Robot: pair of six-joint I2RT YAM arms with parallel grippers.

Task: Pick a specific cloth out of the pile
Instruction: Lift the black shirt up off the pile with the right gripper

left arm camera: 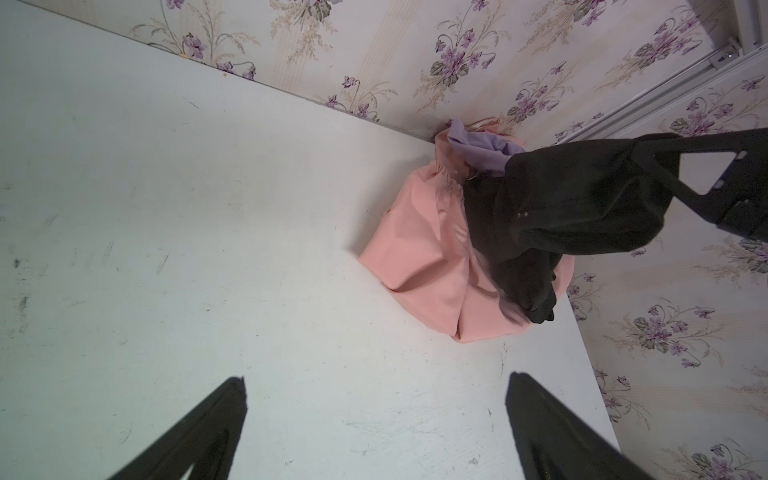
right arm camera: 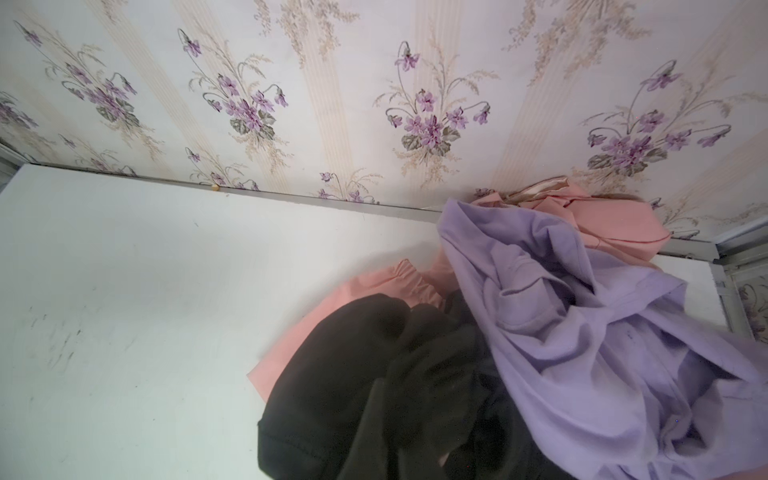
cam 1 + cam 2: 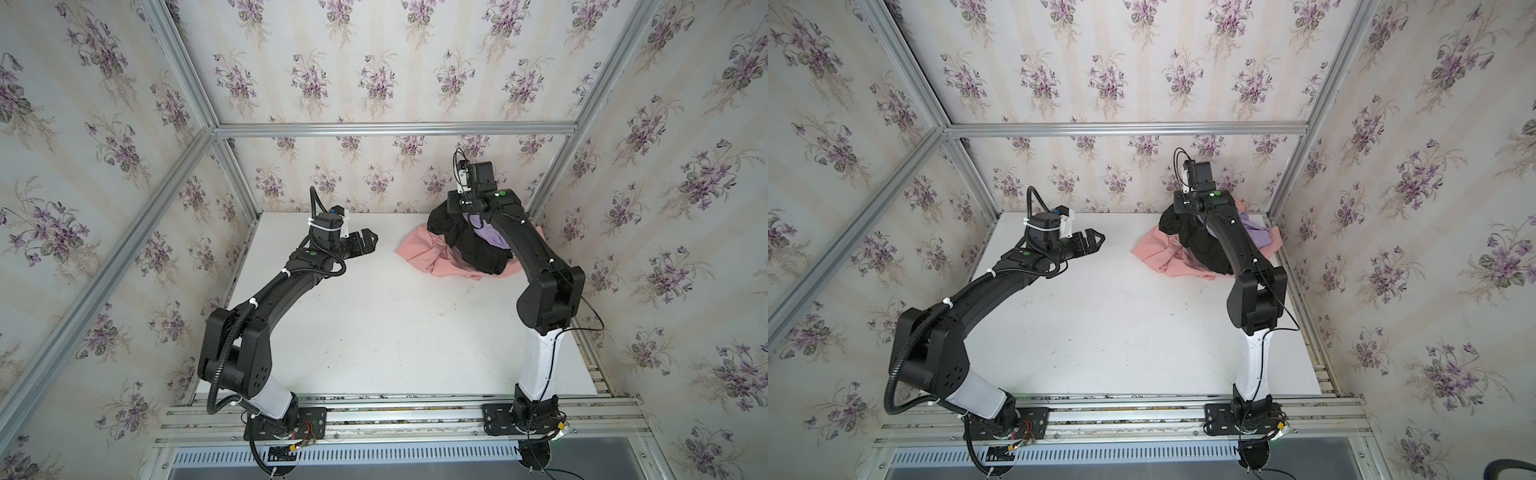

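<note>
**Hanging from the right claw: black cloth lifted over the pile**

Hanging in a dark drape, black cloth (image 3: 469,245) raised at its upper end and trailing down onto the pile (image 3: 436,253) at the far right corner of the white table (image 3: 374,332). Upper end bunched under the right gripper (image 1: 681,183); clamped on the black cloth, going by the left wrist view, where the fabric is gathered against the claw's fingers. Fingertips themselves hidden by fabric in both top views. Lower end of the cloth resting on the pink cloth (image 3: 419,253), touching it. Seen in the right wrist view as a dark fold (image 2: 374,386) lying across pink and beside purple.

Spread widest of the heap, pink cloth flat on the table, reaching toward the table's middle and up against the back wall (image 3: 1100,83). Purple cloth (image 3: 1254,232) crumpled on top of the pink, just beside the black cloth, nearer the right side rail.

Held well apart from the pile, left gripper (image 3: 368,243) over the far left part of the table, pointing toward the heap. Fingers (image 1: 199,436) spread wide, nothing between them; only bare, scuffed table surface below.

Floral wallpaper on all enclosing walls, framed by aluminium rails (image 3: 395,129).
</note>
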